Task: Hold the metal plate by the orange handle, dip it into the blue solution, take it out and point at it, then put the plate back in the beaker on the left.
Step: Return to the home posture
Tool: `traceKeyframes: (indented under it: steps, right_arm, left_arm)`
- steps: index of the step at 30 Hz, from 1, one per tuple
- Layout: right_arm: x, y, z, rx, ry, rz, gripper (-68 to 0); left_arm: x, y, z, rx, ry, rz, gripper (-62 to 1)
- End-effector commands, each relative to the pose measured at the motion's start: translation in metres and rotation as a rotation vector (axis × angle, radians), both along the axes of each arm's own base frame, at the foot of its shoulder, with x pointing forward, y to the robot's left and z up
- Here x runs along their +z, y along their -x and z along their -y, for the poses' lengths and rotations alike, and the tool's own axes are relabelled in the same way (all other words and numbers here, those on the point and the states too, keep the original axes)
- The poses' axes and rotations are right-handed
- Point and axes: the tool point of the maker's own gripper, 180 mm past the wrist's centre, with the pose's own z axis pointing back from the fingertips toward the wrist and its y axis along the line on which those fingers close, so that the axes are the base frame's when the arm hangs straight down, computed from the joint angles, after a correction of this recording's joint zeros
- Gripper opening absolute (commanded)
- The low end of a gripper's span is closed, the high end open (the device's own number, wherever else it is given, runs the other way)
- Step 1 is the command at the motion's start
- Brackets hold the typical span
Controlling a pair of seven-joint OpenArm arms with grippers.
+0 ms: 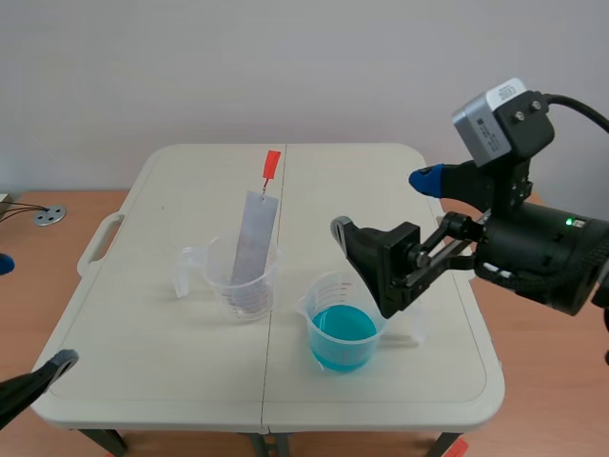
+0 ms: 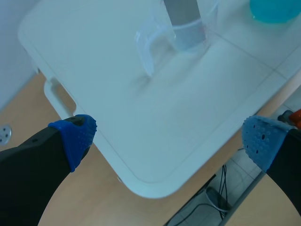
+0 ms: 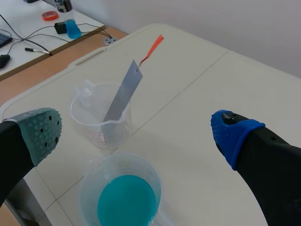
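The metal plate [image 1: 255, 238] stands tilted in the clear beaker [image 1: 243, 283] on the left. Its lower end is inside the beaker, and the orange handle [image 1: 271, 164] sits at its upper end, well above the rim and leaning toward the far side of the table [image 1: 190, 181]. Nothing grips the plate. Near it, to the right and not touching, stands the second beaker [image 1: 366, 354], partly filled with the blue solution [image 1: 343, 328]. In the scene view the right gripper [image 1: 381, 203] hangs raised over the table's right half, close above the second beaker, with its fingers spread wide and nothing between them. Its own wrist view confirms this, with one grey-green pad [image 3: 42, 132] and one blue pad [image 3: 230, 134] far apart and both beakers ahead of and below them. Only that view shows a desk [image 3: 28, 47] beyond the table, with cables [image 3: 28, 33], a blue bottle [image 3: 70, 26] and a roll of red tape [image 3: 49, 15]. The scene view catches the left gripper [image 1: 36, 312] only as finger ends off the table's near left corner. The left wrist view shows it plainly: two blue pads wide apart and empty over the table's edge, with the clear beaker well ahead. There the plate's top and handle are cut off, and only a sliver of the solution shows.
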Motion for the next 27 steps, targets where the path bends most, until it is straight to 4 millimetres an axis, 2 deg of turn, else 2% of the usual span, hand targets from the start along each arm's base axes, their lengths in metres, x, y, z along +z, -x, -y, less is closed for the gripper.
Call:
traceKeyframes:
  steps: [1, 8, 13, 19, 27]
  right_arm:
    - [0.011, 0.002, 0.004, -0.006, -0.006, 0.037, -1.0]
    - [0.017, 0.028, 0.015, -0.033, -0.004, 0.039, -1.0]
    - [0.023, 0.050, 0.015, -0.029, -0.009, 0.054, -1.0]
    - [0.022, 0.072, 0.015, -0.030, 0.001, 0.031, -1.0]
    - [0.009, 0.090, 0.024, -0.050, 0.054, 0.005, -1.0]
  left_arm:
    - [0.016, -0.007, 0.011, -0.012, 0.053, 0.046, 1.4]
    - [0.060, -0.029, 0.033, -0.064, 0.103, 0.189, 1.4]
    - [0.082, -0.037, 0.044, -0.089, 0.148, 0.247, 1.4]
    - [0.087, -0.040, 0.058, -0.131, 0.174, 0.263, 1.4]
    - [0.081, -0.033, 0.075, -0.157, 0.221, 0.234, 1.4]
